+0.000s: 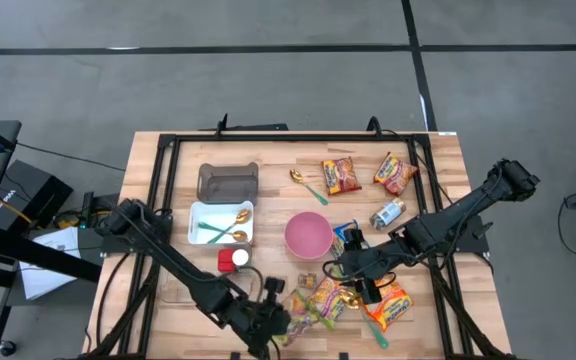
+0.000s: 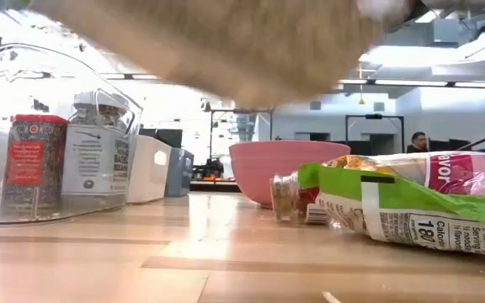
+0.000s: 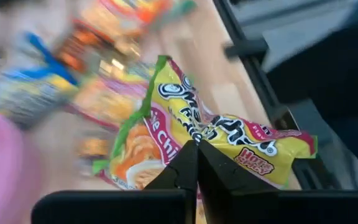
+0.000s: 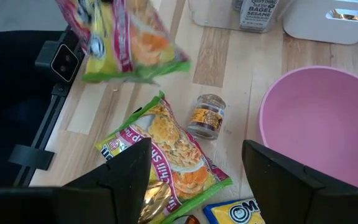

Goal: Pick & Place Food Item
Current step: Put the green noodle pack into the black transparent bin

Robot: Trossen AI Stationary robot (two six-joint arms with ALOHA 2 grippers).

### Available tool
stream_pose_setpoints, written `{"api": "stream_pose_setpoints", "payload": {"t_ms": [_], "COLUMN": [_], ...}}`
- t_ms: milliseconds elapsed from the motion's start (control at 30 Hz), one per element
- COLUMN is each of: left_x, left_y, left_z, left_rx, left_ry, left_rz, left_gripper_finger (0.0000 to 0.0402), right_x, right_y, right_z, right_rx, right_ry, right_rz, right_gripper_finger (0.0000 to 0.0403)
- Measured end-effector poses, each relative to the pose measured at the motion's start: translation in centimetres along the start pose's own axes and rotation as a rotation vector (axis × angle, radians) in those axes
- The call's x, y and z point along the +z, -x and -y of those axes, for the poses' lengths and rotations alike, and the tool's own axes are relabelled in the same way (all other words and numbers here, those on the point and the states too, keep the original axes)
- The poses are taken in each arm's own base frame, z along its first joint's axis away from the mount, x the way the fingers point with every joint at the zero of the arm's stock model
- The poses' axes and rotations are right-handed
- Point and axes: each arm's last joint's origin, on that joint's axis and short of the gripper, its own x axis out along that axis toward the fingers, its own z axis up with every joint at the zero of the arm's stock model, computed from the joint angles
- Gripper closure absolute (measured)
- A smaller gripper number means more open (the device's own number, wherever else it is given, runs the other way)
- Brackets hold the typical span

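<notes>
Two arms: I have both over the near half of the table (image 1: pixel 438 150), left at the near edge, right toward the near right.
Left gripper (image 3: pixel 196 149): my fingers are pinched together on the edge of a yellow noodle packet (image 3: pixel 222 140), which hangs lifted and tilted just inside the near edge.
Right gripper (image 4: pixel 194 171): my fingers stand apart with nothing between them, above a second noodle packet (image 4: pixel 166 152) lying flat, just right of the pink bowl (image 1: pixel 308 234).
Near pile: I count several packets bunched between the two grippers; the exact count there I cannot tell. One more packet (image 1: pixel 393 305) lies at the near right.
Small jar (image 4: pixel 205 114): one, on its side, between the flat packet and the bowl.
Open room: bare wood shows at the near left corner and the far left; the pile crowds the near middle.
Middle left: one clear tub (image 2: pixel 49 135) holding a red-capped jar (image 1: pixel 233 259) and a white-capped jar; one white tray (image 1: pixel 203 215) with spoons inside; one grey tray (image 1: pixel 228 182) behind it.
Far side: two noodle packets (image 1: pixel 340 176) and (image 1: pixel 395 172), one loose spoon (image 1: pixel 306 183), one bottle (image 1: pixel 387 213) lying down.
Frame: black rails run along the table edges.
</notes>
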Motion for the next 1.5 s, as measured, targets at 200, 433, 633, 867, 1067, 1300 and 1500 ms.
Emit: {"api": "stream_pose_setpoints", "payload": {"t_ms": [200,433,633,867,1067,1300,1500], "left_x": [1.4,2.6,2.0,0.5,-2.8,-8.6,-13.2], "left_y": [4.1,7.5,9.6,12.0,14.2,15.7,15.7], "left_z": [-3.0,-9.5,-15.5,-21.1,-24.8,-26.4,-27.8], "left_rx": [0.201,0.370,0.475,0.553,0.547,0.522,0.590], "left_ry": [-0.062,-0.068,-0.016,0.045,0.118,0.164,0.245], "left_rz": [0.052,0.041,-0.049,-0.140,-0.149,-0.119,-0.102], "left_gripper_finger": [0.0401,0.0401,0.0401,0.0401,0.0401,0.0401,0.0401], "right_x": [-0.1,-0.3,-0.5,-1.3,-1.9,-2.0,-2.4], "right_y": [0.5,2.4,3.9,5.2,6.7,7.7,7.8], "right_z": [0.1,0.6,0.4,0.1,0.5,0.9,1.3], "right_rx": [0.000,-0.079,-0.111,-0.198,-0.265,-0.305,-0.356], "right_ry": [0.001,-0.001,-0.004,0.008,-0.054,-0.079,-0.063], "right_rz": [0.001,0.032,0.064,0.072,0.090,0.126,0.098], "right_gripper_finger": [0.0159,0.0159,0.0159,0.0159,0.0159,0.0159,0.0159]}}
